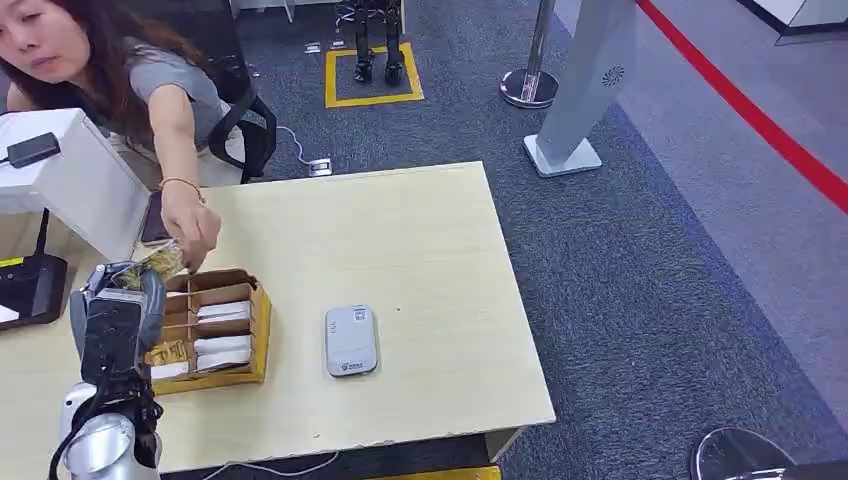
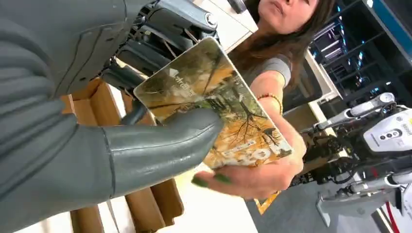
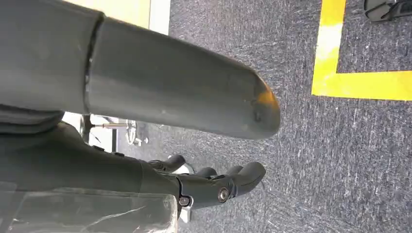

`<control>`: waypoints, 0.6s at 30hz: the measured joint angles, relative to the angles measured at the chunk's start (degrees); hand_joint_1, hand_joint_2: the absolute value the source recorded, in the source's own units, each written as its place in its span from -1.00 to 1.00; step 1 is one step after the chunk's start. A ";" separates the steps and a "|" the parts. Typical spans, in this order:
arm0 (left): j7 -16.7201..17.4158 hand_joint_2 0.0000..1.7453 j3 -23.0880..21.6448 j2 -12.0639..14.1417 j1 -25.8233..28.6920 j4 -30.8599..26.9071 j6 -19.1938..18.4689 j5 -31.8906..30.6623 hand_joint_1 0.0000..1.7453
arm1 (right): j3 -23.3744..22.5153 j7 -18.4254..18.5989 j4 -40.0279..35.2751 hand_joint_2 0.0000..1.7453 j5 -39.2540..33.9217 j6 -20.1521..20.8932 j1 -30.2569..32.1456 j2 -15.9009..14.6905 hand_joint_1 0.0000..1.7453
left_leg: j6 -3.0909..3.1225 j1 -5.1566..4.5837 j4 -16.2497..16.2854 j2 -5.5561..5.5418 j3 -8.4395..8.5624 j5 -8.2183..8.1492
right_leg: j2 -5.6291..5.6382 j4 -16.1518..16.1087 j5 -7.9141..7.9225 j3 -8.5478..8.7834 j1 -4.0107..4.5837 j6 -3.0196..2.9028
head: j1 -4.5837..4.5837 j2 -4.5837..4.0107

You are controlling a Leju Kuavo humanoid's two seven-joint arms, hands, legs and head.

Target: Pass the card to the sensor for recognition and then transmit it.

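Observation:
My left hand is raised over the left end of the table and pinches a card printed with yellow-green foliage. In the left wrist view the thumb presses on the card against the fingers behind it. A person's hand reaches in from the back left and grips the card's far end; its fingers close on that edge. The grey-white sensor lies flat on the table to the right. My right hand hangs over grey carpet, fingers apart, holding nothing.
A cardboard card box with several cards in slots sits just right of my left hand. A white box and a black stand are at the left edge. Behind the person is an office chair; a grey pillar base stands beyond the table.

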 joint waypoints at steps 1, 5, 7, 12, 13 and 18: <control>0.00 1.00 0.00 0.00 0.00 0.00 0.00 -0.02 1.00 | 0.00 -0.15 0.00 -1.00 0.00 0.02 0.00 0.00 -1.00 | 0.00 0.00 0.00 0.00 0.00 0.00 | 0.00 0.00 0.00 0.00 0.00 0.00 | 0.00 0.00; 0.02 1.00 0.00 0.00 -0.01 0.09 0.00 -0.11 1.00 | 0.00 -0.35 0.00 -1.00 0.02 0.04 0.00 0.00 -1.00 | 0.00 0.00 0.00 0.00 0.00 0.00 | 0.00 0.00 0.00 0.00 0.00 0.00 | 0.00 0.00; 0.02 1.00 0.00 0.00 -0.01 0.09 0.00 -0.11 1.00 | 0.00 -0.35 0.00 -1.00 0.02 0.04 -0.01 0.00 -1.00 | 0.00 0.00 0.00 0.00 0.00 0.00 | 0.00 0.00 0.00 0.00 0.00 0.00 | 0.00 0.00; 0.02 1.00 0.04 0.00 -0.01 0.09 0.02 -0.11 1.00 | 0.00 -0.37 0.00 -1.00 0.09 0.04 0.00 0.00 -1.00 | 0.00 0.00 0.00 0.00 0.00 0.00 | 0.00 0.00 0.00 0.00 0.00 0.00 | 0.00 0.00; 0.00 1.00 0.07 0.00 -0.01 0.09 0.02 -0.11 1.00 | 0.00 -0.37 0.00 -1.00 0.09 0.04 0.00 0.00 -1.00 | 0.00 0.00 0.00 0.00 0.00 0.00 | 0.00 0.00 0.00 0.00 0.00 0.00 | 0.00 0.00; 0.02 1.00 0.09 0.00 -0.01 0.09 0.02 -0.11 1.00 | -0.02 -0.37 0.00 -1.00 0.09 0.04 -0.01 0.00 -1.00 | 0.00 0.00 0.00 0.00 0.00 0.00 | 0.00 0.00 0.00 0.00 0.00 0.00 | 0.00 0.00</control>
